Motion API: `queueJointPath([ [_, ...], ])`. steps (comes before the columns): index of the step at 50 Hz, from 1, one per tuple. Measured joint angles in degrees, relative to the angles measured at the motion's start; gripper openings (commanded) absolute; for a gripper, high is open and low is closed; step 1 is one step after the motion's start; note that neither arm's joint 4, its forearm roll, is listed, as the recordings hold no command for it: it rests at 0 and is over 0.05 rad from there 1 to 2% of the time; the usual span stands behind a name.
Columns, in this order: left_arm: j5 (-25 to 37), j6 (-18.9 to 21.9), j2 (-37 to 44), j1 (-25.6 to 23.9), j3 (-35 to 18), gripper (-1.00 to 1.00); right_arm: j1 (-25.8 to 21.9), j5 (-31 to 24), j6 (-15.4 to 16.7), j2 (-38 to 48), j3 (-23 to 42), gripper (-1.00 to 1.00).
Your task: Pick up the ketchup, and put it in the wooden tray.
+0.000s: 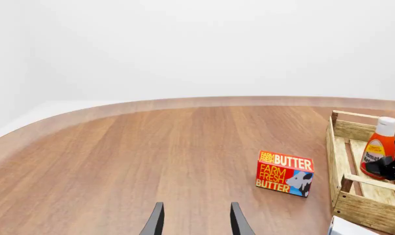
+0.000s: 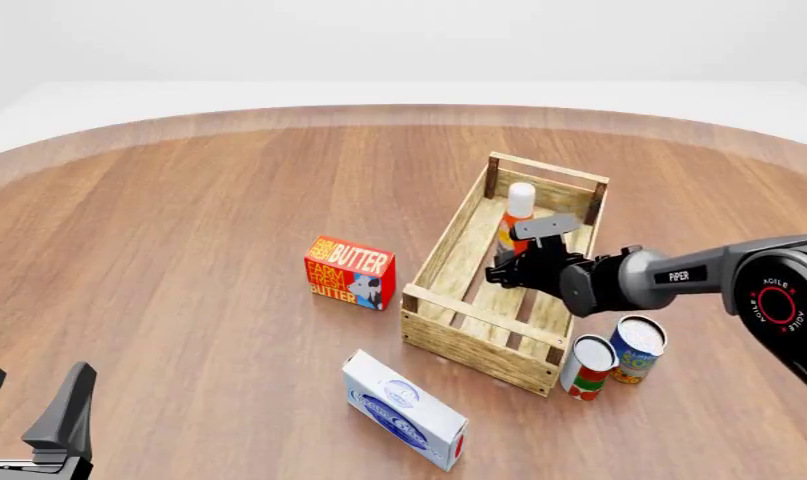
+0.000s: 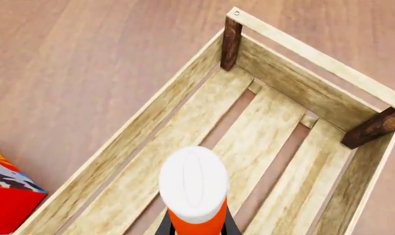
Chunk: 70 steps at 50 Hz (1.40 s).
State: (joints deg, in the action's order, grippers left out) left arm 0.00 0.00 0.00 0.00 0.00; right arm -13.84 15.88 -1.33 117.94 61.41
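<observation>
Front view: the ketchup (image 2: 518,214) stands upright inside the tray (image 2: 446,262), right of frame centre, its long axis vertical and its white cap up. The right gripper (image 2: 514,262) reaches over the tray's right wall and pinches the bottle low on its body; the bottle sits toward the tray's far end. In the right wrist view the rounded white cap (image 3: 193,182) fills the lower middle, with the orange body (image 3: 196,224) below it and dark fingers (image 3: 230,227) pressed against its sides.

The tray is light, grainy wood with a slatted floor, plank walls and dark corner posts (image 3: 230,43) (gaps show between the slats). The bottle is smooth red-orange with a yellowish label (image 1: 375,148).

The left gripper (image 2: 30,410) sits at the lower left corner of the front view, its dark fingers spread and holding nothing, well apart from the tray.

A red butter box (image 2: 350,272) stands just left of the tray. A white carton (image 2: 403,408) lies below it, and two cans (image 2: 614,358) stand by its near right corner
</observation>
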Motion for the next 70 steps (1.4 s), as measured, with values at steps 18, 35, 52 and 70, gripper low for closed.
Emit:
queueJointPath([
  [18,0.00,0.00,0.00,0.00,0.00,1.00,-0.14,-0.46,-1.03,0.81,0.12,1.00],
  [35,0.00,0.00,0.00,0.00,0.00,1.00,-0.14,-1.43,-0.69,-0.28,0.48,1.00],
  [52,0.00,0.00,0.00,0.00,0.00,1.00,0.28,-3.19,0.65,-3.54,1.55,1.00],
  [70,0.00,0.00,0.00,0.00,0.00,1.00,0.40,-6.67,2.89,-8.27,2.68,1.00],
])
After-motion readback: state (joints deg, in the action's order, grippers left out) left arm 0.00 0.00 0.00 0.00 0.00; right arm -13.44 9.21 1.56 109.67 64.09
